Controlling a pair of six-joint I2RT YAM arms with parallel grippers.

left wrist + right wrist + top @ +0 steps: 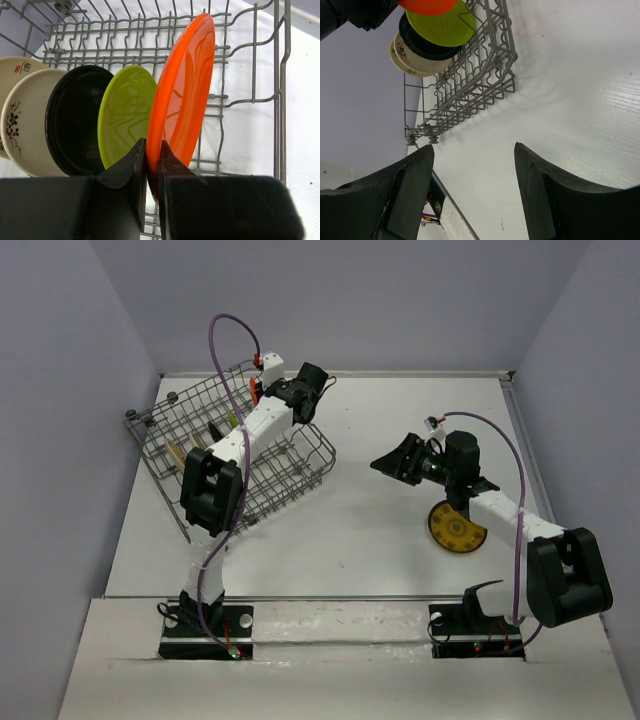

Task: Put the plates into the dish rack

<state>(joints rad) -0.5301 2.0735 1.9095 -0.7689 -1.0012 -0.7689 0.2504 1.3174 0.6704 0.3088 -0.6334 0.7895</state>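
White tabletop boxed in by pale lilac walls, seen from above and from two wrist cameras. Toward the far left corner of the table sits a large grey wire dish rack, turned at an angle to the table edges. Five small round plates stand on edge in a row inside it: a cream plate with small dark marks, a cream plate with a dark flower sprig, a glossy black plate, a lime green plate and a bright orange plate. The left gripper reaches into the rack, its black jaws pinched tight on the lower rim of the orange plate, just beside the green one. A yellow-brown patterned plate lies flat near the right edge of the table, partly under the right arm. The right gripper hangs above the table between the rack and that plate, jaws spread wide with nothing between them.
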